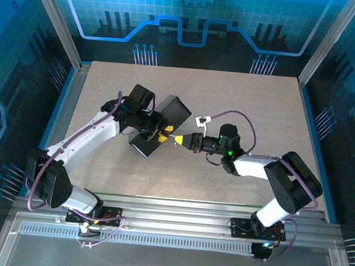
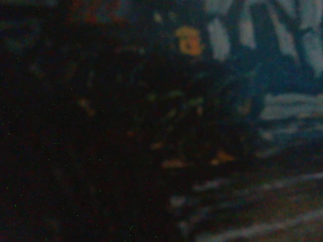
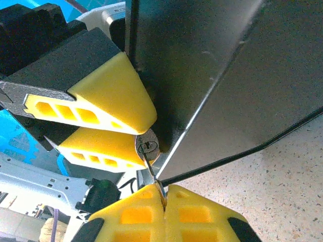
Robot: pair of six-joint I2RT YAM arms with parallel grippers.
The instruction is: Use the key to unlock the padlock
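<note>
A dark box rises from the speckled table, directly behind the padlock. The left gripper has its yellow fingers pinched onto this tiny padlock. The right gripper is clamped on the thin key, whose tip touches the keyhole. The left wrist view is too dark and blurred to make out.

Seen from the right wrist, the padlock sits between the left gripper's jaws, left of centre, beside the box at upper right. Below it, the key runs from the padlock's keyhole into the right gripper's jaws at bottom centre. The bench lies lower right.
</note>
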